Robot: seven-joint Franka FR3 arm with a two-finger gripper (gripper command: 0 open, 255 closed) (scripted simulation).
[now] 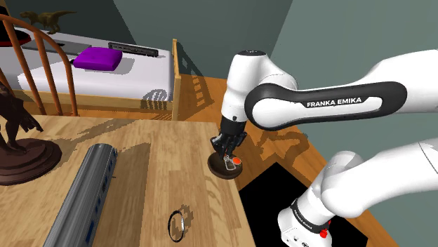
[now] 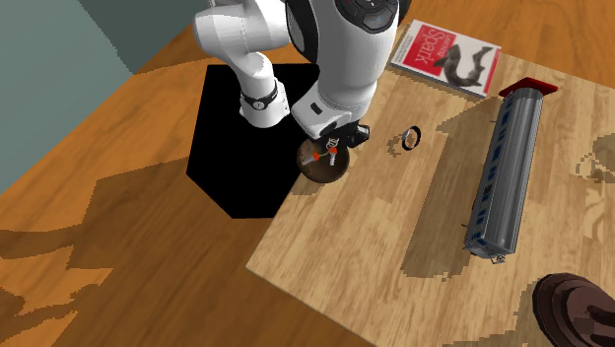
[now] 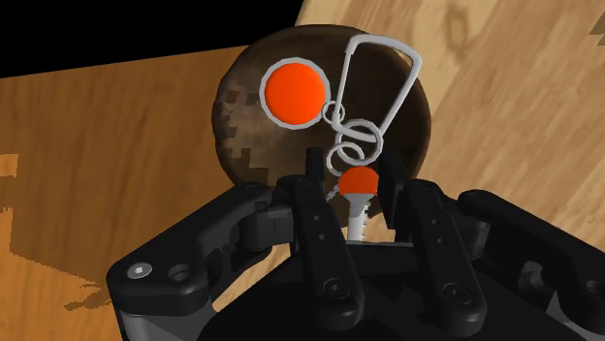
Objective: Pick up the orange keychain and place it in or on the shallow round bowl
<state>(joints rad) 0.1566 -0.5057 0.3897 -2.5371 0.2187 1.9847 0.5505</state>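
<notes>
A dark brown shallow round bowl (image 1: 219,168) (image 2: 317,172) (image 3: 244,121) sits on the wooden table close to its edge. My black gripper (image 1: 228,149) (image 2: 337,141) (image 3: 355,189) hovers right over it, open around the orange keychain (image 1: 237,161) (image 2: 331,151) (image 3: 294,92). The fingers (image 3: 316,189) are loose around the keychain's small orange-and-silver end. Its silver rings, clip and orange disc show against the inside of the bowl. Whether the disc touches the bowl, I cannot tell.
A long grey model train (image 1: 84,193) (image 2: 503,168) lies across the table, with a small ring-shaped object (image 1: 176,224) (image 2: 411,138) between it and the bowl. A dark statue base (image 1: 21,158) (image 2: 581,311) stands farther off, a book (image 2: 444,54) at a corner. A black area (image 1: 274,186) borders the table edge.
</notes>
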